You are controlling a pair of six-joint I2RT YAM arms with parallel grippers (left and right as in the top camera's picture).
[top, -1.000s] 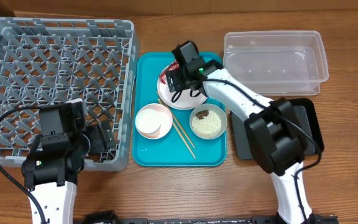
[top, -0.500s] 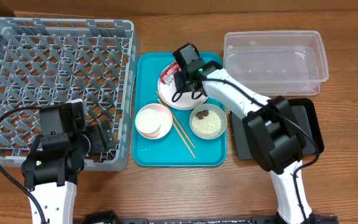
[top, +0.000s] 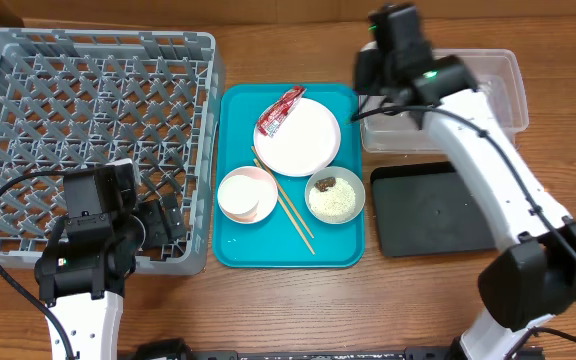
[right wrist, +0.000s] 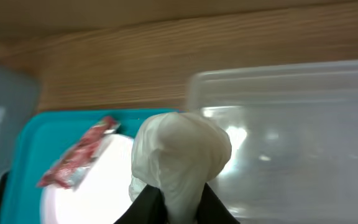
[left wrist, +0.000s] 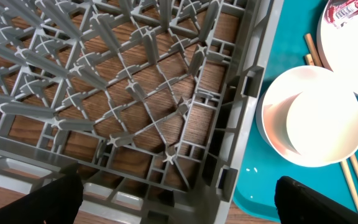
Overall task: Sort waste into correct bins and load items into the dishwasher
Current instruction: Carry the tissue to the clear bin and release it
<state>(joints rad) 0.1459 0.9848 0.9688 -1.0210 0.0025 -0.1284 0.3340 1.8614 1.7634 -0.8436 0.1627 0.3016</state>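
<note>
Overhead view showed a large square grey plastic dish rack [top: 98, 120] at the left of the frame. A flat teal serving tray [top: 230, 240] lay just beside it at centre. On the tray, a round white plate [top: 306, 140] carried a small red shiny snack wrapper [top: 279, 110] across its upper-left rim. Below the plate stood a pale pink bowl [top: 268, 195] with a small white cup [top: 240, 192] set in it. To its right, a grey-green bowl [top: 334, 196] held loose white rice grains [top: 335, 203] and a brown food scrap [top: 325, 184]. Thin wooden chopsticks [top: 293, 212] lay diagonally between the two bowls.

A clear plastic rectangular tub [top: 478, 95] sat at the upper right, and a shallow black rectangular tray [top: 433, 210] lay just below it.

Right wrist view showed the right gripper [right wrist: 178, 208] clamped on a crumpled white tissue [right wrist: 179, 152], which was held up near the left wall of the clear tub.

Left wrist view showed the left gripper [left wrist: 179, 205] over the lower-right corner of the rack, its fingers [left wrist: 61, 199] spread wide with nothing between them.
</note>
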